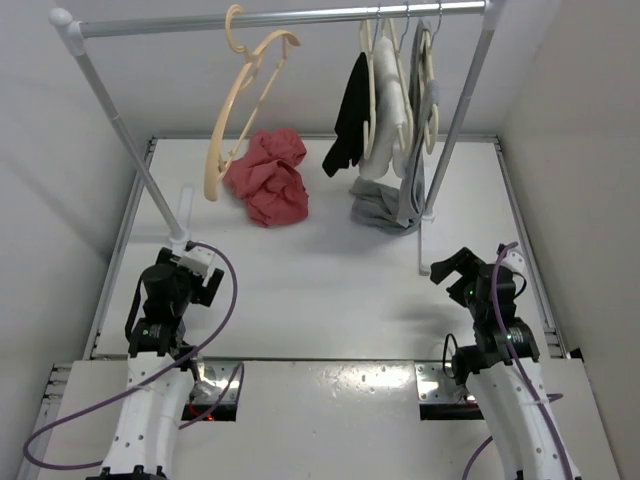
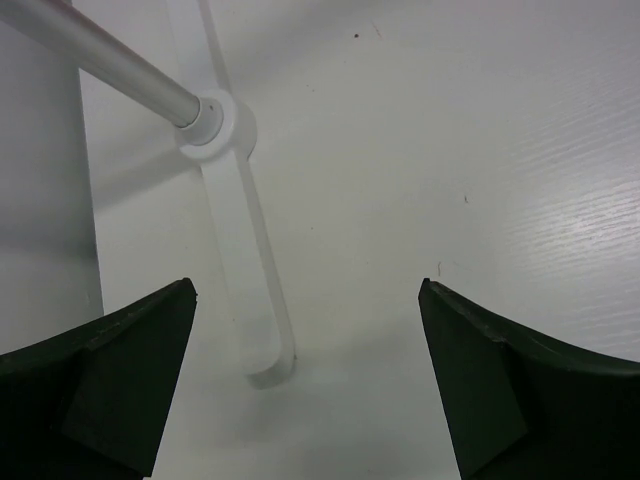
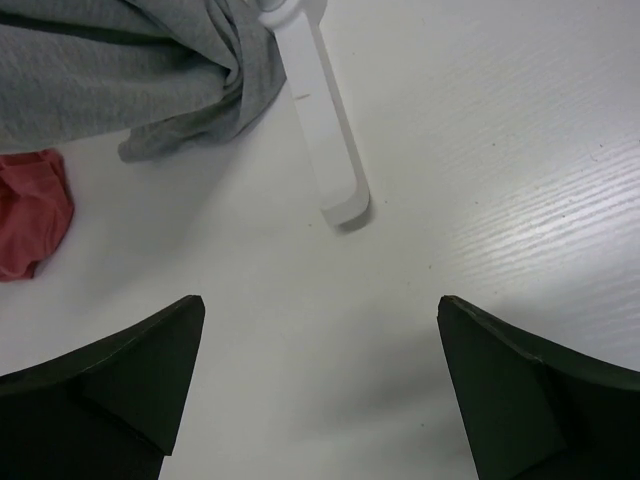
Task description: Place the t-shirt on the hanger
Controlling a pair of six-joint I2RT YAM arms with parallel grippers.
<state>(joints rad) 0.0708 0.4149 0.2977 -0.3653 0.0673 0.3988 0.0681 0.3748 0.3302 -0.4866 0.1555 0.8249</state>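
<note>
Red cotton, the t-shirt lies crumpled near the table's far edge, left of centre. The peach hanger hangs tilted from the rail above it. I see my left gripper and right gripper towards the near corners, fingers spread wide, holding nothing.

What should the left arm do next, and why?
Probably reach the left tool forward to the t-shirt: it lies crumpled on the table, ungrasped, nearer this arm, and the tool is open and empty. The hanger hangs beside it.
</note>
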